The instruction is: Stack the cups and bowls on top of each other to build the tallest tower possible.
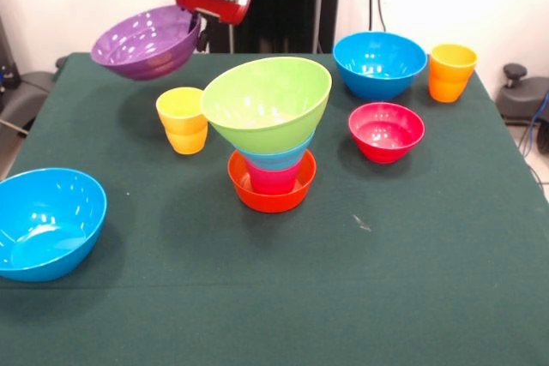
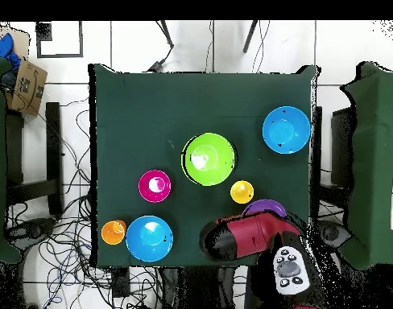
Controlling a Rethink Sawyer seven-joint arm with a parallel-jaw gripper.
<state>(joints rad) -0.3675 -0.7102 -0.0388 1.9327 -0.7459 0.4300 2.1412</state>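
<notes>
My gripper (image 1: 197,16) is shut on the rim of the large purple bowl (image 1: 146,40) and holds it tilted in the air above the table's far left. In the overhead view the purple bowl (image 2: 266,208) peeks out from under my arm. The tower stands at mid-table: an orange bowl (image 1: 271,198) as base, a red-pink cup (image 1: 273,180) in it, a light blue bowl (image 1: 276,160), and a tilted lime green bowl (image 1: 266,100) on top. A yellow cup (image 1: 182,120) stands just left of the tower, below the purple bowl.
A small red bowl (image 1: 386,130) sits right of the tower. A blue bowl (image 1: 379,63) and an orange cup (image 1: 451,72) stand at the far right. Another blue bowl (image 1: 47,222) sits at the near left edge of the green table (image 1: 343,280).
</notes>
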